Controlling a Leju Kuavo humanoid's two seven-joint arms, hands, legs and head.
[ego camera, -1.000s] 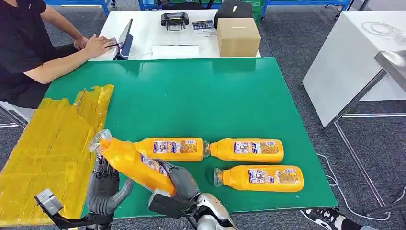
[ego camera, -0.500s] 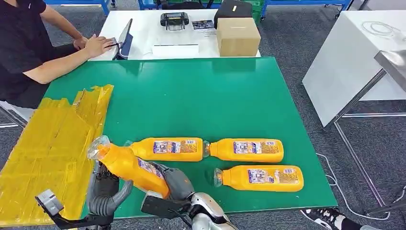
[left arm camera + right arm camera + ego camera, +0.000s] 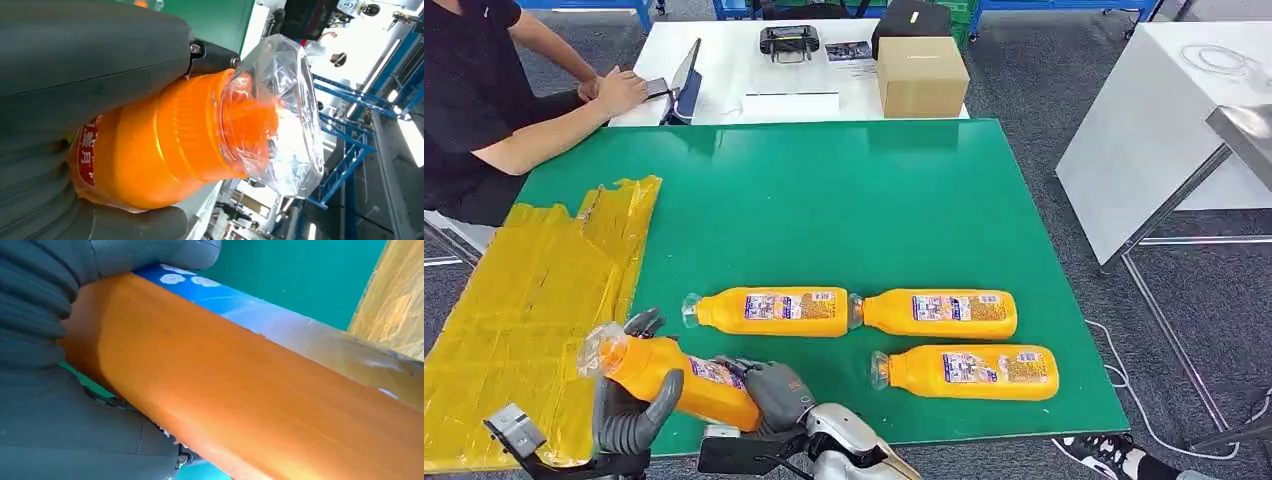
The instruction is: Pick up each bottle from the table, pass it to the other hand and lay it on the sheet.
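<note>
Four smooth orange plastic bottles with printed labels, clear caps. Three lie flat on green bench (image 3: 844,200). Fourth bottle (image 3: 674,375) tilted above near bench edge, beside crinkled yellow sheet (image 3: 524,290); left hand (image 3: 629,415) and right hand (image 3: 774,392) both clasp it.

— What are the surfaces like?
— The bottle (image 3: 165,150) is smooth, glossy orange plastic with a clear crinkled film cap (image 3: 280,115); the sheet (image 3: 534,300) looks like wrinkled yellow plastic, perhaps.
— And the table (image 3: 844,210)?
— Glossy green. The box (image 3: 921,76) is plain cardboard.
</note>
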